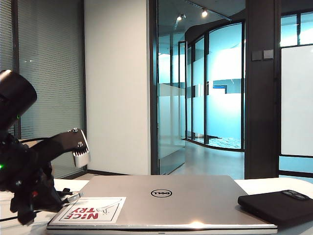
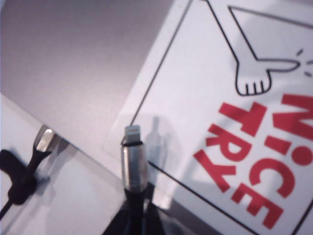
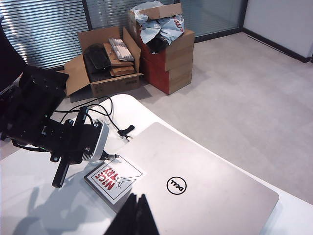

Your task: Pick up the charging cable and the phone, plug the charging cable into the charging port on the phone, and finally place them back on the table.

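Gripping now: left gripper is clenched on the thin black charging cable just behind its silver barrel, the small silver-white plug tip poking out ahead of the fingertips.
Plug axis: the barrel runs straight out from the left gripper, over the near corner of the closed silver Dell laptop, where the white sticker with red lettering lies.
Way to the phone: the flat black phone in its matte case rests at the far right of the exterior view, partly on the laptop's right edge; the plug is at the left, well apart from it, with the whole lid between.
Nearer arm: judged by sides, the right gripper should fetch the phone; it hangs high above the laptop, fingers pressed together and empty.
Loose cable: its small black clip and slack lie on the wide white table beside the laptop edge.
Room: glass-walled office, grey carpet, open cardboard boxes by the blinds.
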Motion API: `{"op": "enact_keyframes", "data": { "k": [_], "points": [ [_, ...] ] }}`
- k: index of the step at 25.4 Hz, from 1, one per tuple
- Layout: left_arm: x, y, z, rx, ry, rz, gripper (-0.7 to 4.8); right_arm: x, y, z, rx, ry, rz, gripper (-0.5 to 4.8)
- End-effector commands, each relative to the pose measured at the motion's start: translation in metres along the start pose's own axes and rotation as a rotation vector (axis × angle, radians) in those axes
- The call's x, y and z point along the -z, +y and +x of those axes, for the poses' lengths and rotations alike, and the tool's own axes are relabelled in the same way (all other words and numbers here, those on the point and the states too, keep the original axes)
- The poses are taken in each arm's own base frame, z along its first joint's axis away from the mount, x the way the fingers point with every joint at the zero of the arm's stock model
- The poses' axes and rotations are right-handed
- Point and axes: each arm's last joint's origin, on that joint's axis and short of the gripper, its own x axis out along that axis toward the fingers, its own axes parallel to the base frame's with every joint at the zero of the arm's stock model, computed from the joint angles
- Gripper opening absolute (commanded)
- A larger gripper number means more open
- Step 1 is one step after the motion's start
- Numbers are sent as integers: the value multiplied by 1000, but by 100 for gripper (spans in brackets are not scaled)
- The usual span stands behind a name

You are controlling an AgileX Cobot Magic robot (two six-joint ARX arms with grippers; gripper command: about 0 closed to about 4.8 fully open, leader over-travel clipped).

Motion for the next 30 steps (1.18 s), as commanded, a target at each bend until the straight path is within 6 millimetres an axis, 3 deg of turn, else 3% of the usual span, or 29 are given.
{"op": "enact_keyframes", "data": {
  "k": [1, 6, 17, 23, 30],
  "points": [
    [-9, 4, -8, -10, -51, -52, -6, -4, 0, -1, 2, -29, -1, -2],
    [-22, 14, -29, -51, -108, -201, -6, -6, 0, -1, 2, -48, 0, -2],
    [-57, 35, -105, -118, -395, -784, -7, -4, -3, 0, 85, -39, 71, -2],
    [-73, 30, -131, -86, -533, -868, -6, -3, -6, -1, 150, -34, 161, -2],
    [-90, 12, -137, 27, -582, -871, -6, -3, -15, -1, 219, -39, 219, -1]
  ]
}}
